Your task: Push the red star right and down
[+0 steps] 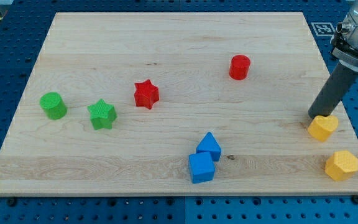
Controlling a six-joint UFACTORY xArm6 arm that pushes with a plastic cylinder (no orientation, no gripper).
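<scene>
The red star (pixel 146 94) lies left of the board's middle. My tip (pixel 314 115) is far to its right, near the board's right edge, touching or just above the upper-left of a yellow block (pixel 322 127). A red cylinder (pixel 239 66) stands up and to the right of the star. A green star (pixel 102 114) lies down and to the left of the red star.
A green cylinder (pixel 53 105) stands at the left. Two blue blocks (pixel 209 147) (pixel 201 167) touch near the bottom middle. A second yellow block (pixel 341 165) sits at the bottom right corner. The wooden board (pixel 179 37) rests on a blue perforated table.
</scene>
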